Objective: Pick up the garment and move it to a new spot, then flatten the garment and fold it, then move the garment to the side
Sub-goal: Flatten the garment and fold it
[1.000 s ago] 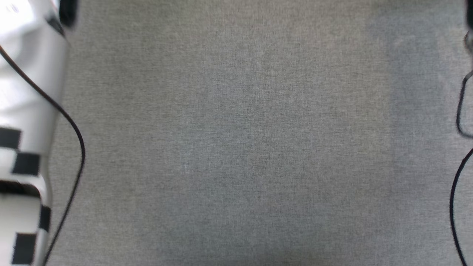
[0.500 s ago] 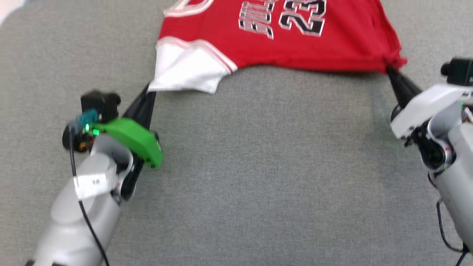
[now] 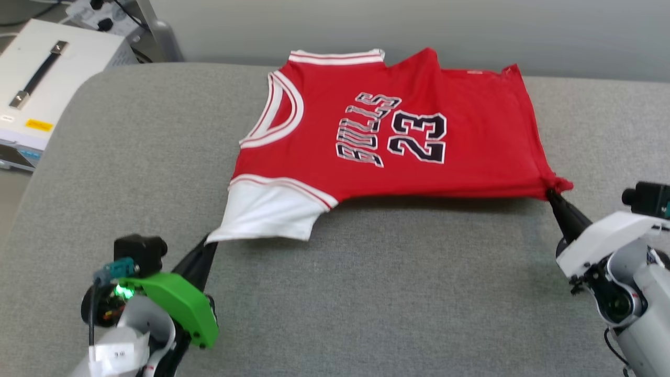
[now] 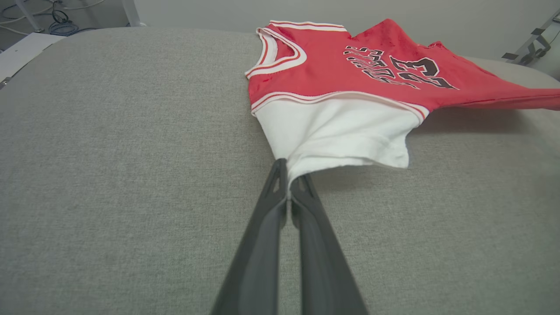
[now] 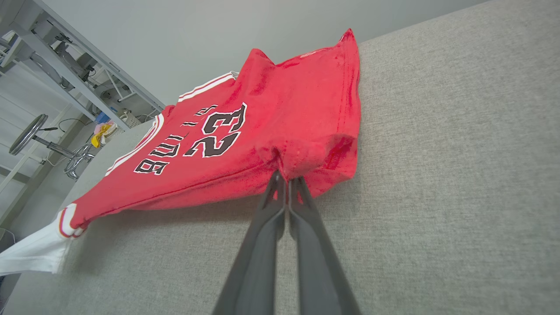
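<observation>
Tautly held garment (image 3: 398, 131), left pincer (image 3: 208, 243), right pincer (image 3: 551, 193), tips cloth-hidden

I see a lab: beyond and left of my left gripper (image 3: 210, 241), a white instrument case (image 3: 52, 68) and coiled floor cables (image 4: 63, 28).

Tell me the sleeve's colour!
The sleeve is white; the left wrist view shows it best.
</observation>
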